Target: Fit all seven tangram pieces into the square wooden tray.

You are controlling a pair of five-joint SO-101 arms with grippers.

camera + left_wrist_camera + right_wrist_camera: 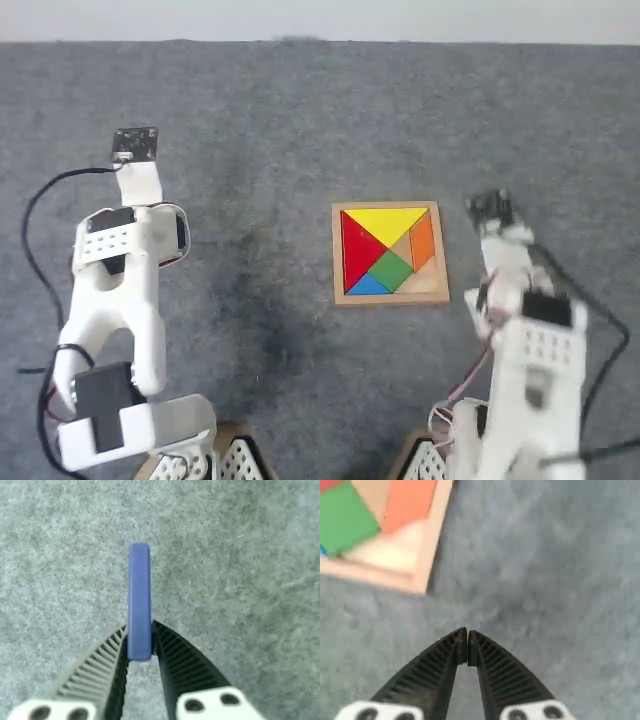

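blue piece [139,587] edge-on, jutting from left end effector [139,626]

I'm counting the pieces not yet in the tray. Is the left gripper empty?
No, the left gripper is shut on a blue piece, held edge-on.

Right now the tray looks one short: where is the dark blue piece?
Left wrist view: the dark blue piece sits on edge between the fingers of the left gripper, over grey carpet, left of the wooden tray.
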